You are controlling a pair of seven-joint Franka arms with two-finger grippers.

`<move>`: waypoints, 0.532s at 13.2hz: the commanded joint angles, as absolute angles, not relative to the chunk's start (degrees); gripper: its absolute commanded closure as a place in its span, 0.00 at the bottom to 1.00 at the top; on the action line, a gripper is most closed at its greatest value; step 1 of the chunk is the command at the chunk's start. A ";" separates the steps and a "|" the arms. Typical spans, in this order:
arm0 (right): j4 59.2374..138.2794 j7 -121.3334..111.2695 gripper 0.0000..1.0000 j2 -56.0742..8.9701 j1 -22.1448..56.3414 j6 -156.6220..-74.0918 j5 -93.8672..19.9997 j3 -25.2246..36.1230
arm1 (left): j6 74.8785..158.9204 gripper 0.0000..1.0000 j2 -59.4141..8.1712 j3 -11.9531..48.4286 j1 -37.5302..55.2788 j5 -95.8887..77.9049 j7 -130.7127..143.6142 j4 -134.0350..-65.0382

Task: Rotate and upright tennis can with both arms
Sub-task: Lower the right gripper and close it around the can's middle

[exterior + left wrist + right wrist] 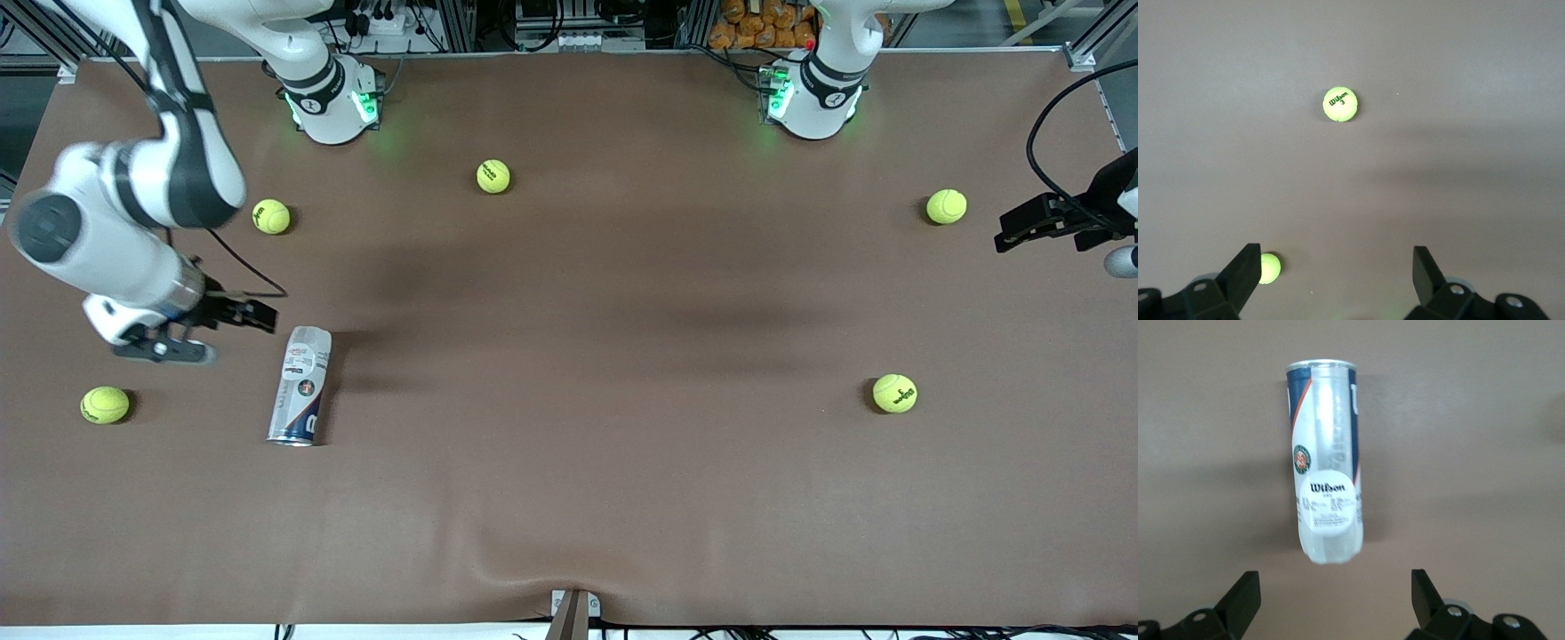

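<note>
Tennis can point(1326, 463) lying, label "Wilson"; right tool point(1331, 603), left tool point(1338, 277) wide open, empty.

Five yellow-green tennis balls lie scattered on the brown table point(569, 498) below me, all well apart from one another. Taking the table's middle as the clock's centre in the front view, I see one ball point(493, 176) at about eleven o'clock, one point(271, 216) at ten, one point(105, 404) at about nine, one point(894, 393) at three and one point(947, 206) at two. At six o'clock, on the table's edge, sits a small grey fitting point(574, 606), perhaps a bracket.
</note>
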State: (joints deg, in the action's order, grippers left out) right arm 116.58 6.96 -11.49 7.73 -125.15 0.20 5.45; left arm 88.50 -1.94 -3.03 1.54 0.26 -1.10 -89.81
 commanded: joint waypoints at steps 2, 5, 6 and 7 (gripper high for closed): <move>116.28 8.44 0.00 -17.74 8.53 -131.56 1.14 5.45 | 87.80 0.00 -2.02 -2.72 1.32 0.70 -1.94 -89.38; 116.10 6.68 0.00 -21.61 8.35 -135.42 5.26 5.45 | 87.80 0.00 -2.20 -2.72 1.49 0.70 -1.58 -89.30; 116.10 6.68 0.00 -22.58 8.18 -136.40 5.45 5.36 | 87.80 0.00 -2.20 -2.64 1.41 0.70 -1.67 -89.21; 116.02 6.68 0.00 -23.63 8.35 -137.54 5.45 5.36 | 87.80 0.00 -2.20 -2.72 1.32 0.70 -1.76 -89.21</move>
State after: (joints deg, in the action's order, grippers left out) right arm 116.53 7.09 -21.91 8.50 -135.77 3.89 5.49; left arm 88.50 -2.06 -2.97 1.60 0.26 -1.10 -89.88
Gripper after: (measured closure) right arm 0.000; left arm 0.000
